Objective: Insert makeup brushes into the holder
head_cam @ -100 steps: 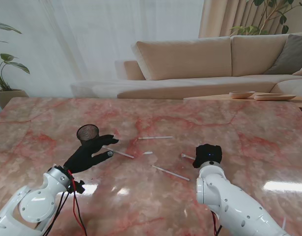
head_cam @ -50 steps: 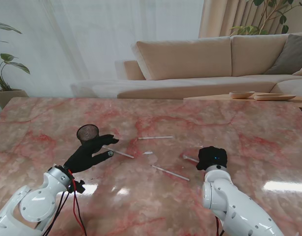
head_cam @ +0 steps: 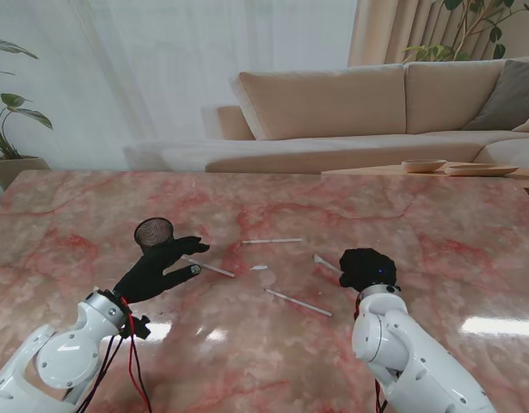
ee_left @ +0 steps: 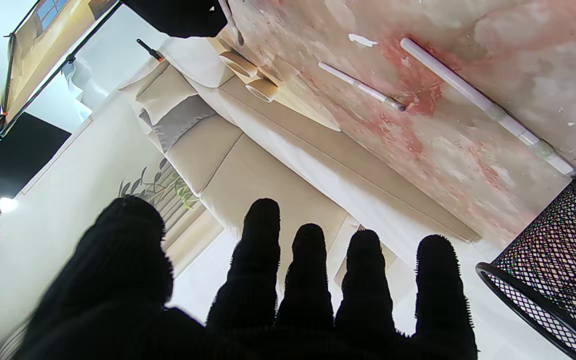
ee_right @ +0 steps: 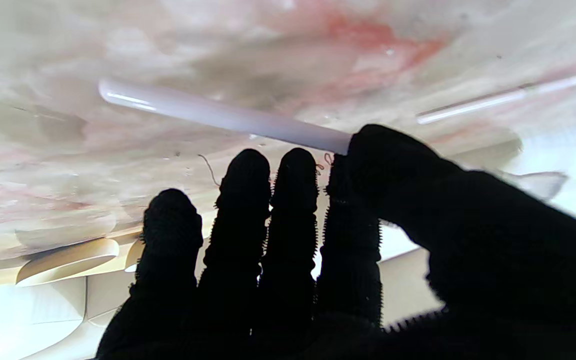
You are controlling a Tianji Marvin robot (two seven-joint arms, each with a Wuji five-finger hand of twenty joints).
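Note:
A black mesh holder (head_cam: 153, 232) (ee_left: 563, 255) stands upright at the table's left. My left hand (head_cam: 156, 268) (ee_left: 278, 290) hovers just nearer to me than the holder, fingers spread, holding nothing. Three white makeup brushes lie loose: one (head_cam: 207, 268) (ee_left: 483, 105) beside the left hand, one (head_cam: 273, 241) (ee_left: 360, 86) farther back, one (head_cam: 298, 302) (ee_right: 508, 96) in the middle. My right hand (head_cam: 365, 268) (ee_right: 318, 235) is shut on a fourth white brush (head_cam: 324, 262) (ee_right: 218, 115), pinched between thumb and index finger, its free end sticking out to the left above the table.
The pink marbled table (head_cam: 453, 224) spreads wide on all sides. A beige sofa (head_cam: 367, 112) stands behind it, a low side table with bowls (head_cam: 445, 167) at the back right, and a plant (head_cam: 6, 120) at the far left.
My right hand has lifted the pinched brush off the table and moved slightly away from me; the brush end now stands higher. The left hand and the other brushes have stayed put.

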